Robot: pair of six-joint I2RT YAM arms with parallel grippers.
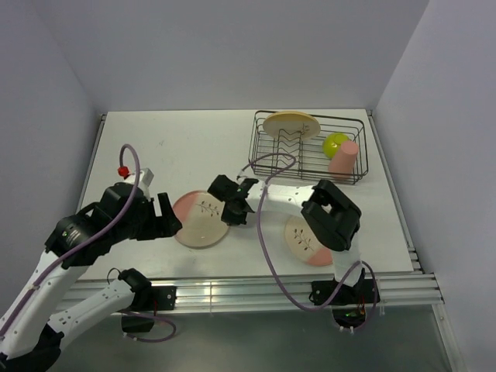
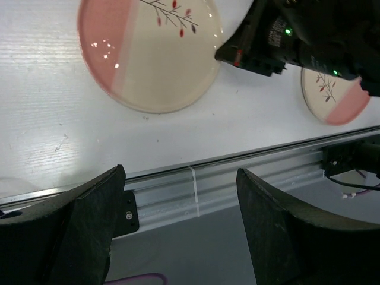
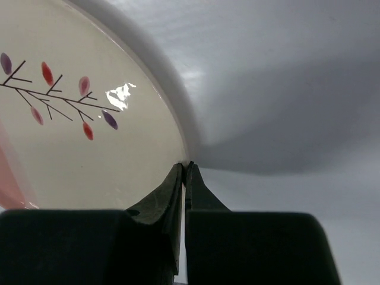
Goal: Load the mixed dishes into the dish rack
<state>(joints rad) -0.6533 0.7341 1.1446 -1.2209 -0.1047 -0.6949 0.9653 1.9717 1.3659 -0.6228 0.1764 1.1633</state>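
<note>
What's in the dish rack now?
The dish rack holds a yellow plate over its dividers, plus a lime-green bowl and pink cup at its right end. The cup hides part of the bowl.

Overhead, two wrist close-ups sharing plate (image 1: 201,220)
</note>
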